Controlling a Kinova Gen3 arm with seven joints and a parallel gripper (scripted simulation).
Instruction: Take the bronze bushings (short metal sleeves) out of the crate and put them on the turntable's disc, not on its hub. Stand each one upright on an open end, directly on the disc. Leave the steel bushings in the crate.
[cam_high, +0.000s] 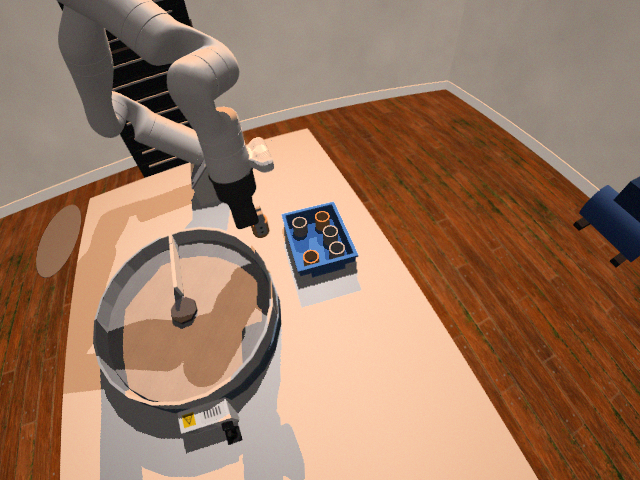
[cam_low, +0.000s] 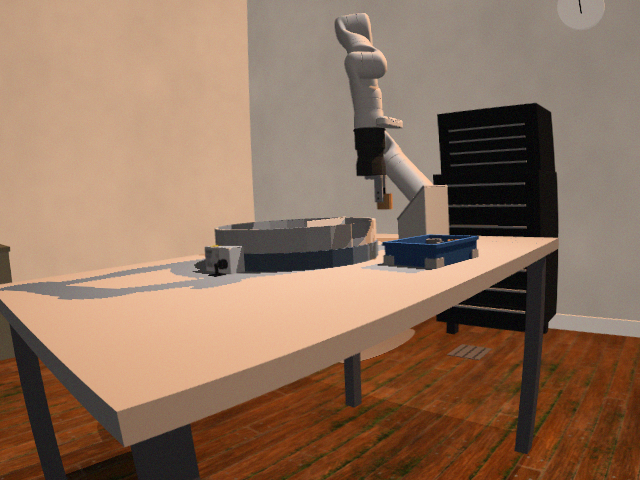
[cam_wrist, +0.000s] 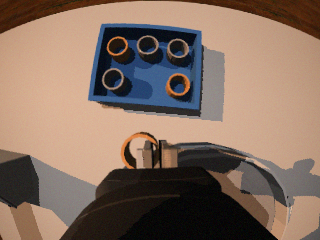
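My gripper (cam_high: 260, 226) (cam_low: 379, 197) (cam_wrist: 155, 149) is shut on the wall of a bronze bushing (cam_low: 385, 201) (cam_wrist: 125, 151). It holds it upright in the air, between the blue crate (cam_high: 326, 267) (cam_low: 408, 254) (cam_wrist: 198, 75) and the turntable's rim. Two bronze bushings stand in the crate: one (cam_high: 322, 225) (cam_wrist: 109, 47) in a far corner, one (cam_high: 310, 251) (cam_wrist: 169, 86) in a near corner. Three steel bushings (cam_high: 299, 233) (cam_wrist: 103, 80) stand there too. No bushing shows on the turntable's disc (cam_high: 155, 279), around the hub (cam_high: 184, 311).
A high grey wall (cam_high: 186, 400) (cam_low: 289, 240) rings the disc. A thin upright bar (cam_high: 174, 263) runs from the hub to this wall. A white box (cam_high: 206, 415) (cam_low: 230, 258) with a black knob sits outside the turntable. The arm's base (cam_low: 431, 211) stands behind the crate.
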